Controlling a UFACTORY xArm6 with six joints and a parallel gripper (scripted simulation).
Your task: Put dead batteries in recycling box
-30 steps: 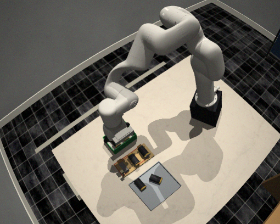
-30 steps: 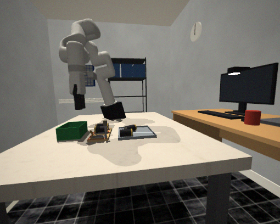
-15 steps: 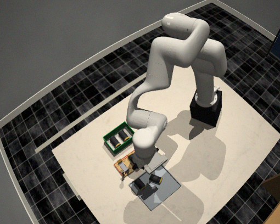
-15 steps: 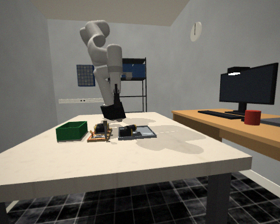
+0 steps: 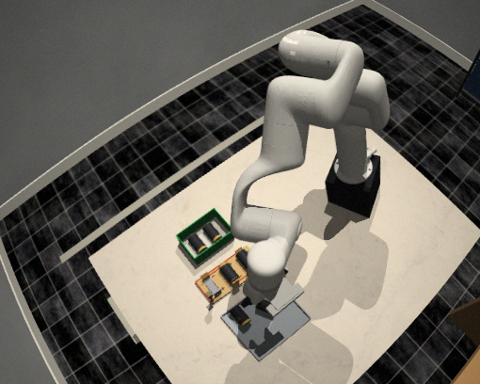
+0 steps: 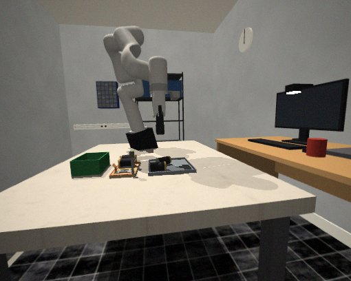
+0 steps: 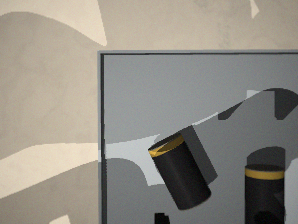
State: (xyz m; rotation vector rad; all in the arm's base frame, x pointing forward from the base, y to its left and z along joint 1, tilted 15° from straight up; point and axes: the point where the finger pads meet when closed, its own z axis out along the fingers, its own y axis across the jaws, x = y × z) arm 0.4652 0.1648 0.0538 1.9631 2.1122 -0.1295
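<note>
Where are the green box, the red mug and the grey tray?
green box (image 5: pixel 189 252) (image 6: pixel 81 167): top, exterior; outer side wall
red mug (image 6: pixel 316 147): exterior; its side
grey tray (image 5: pixel 292 326) (image 6: pixel 184 167) (image 7: pixel 150 80): top, exterior, wrist; bare floor

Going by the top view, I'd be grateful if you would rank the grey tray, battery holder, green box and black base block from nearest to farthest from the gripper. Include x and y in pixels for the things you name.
1. Grey tray (image 5: pixel 290 322) (image 6: pixel 172 172) (image 7: pixel 150 90), beneath the gripper (image 5: pixel 255 304) (image 6: pixel 160 132) (image 7: pixel 212 219).
2. Battery holder (image 5: pixel 223 288) (image 6: pixel 122 175), upper left.
3. Green box (image 5: pixel 215 250) (image 6: pixel 88 167), beyond the holder.
4. Black base block (image 5: pixel 351 200) (image 6: pixel 141 140), upper right.
</note>
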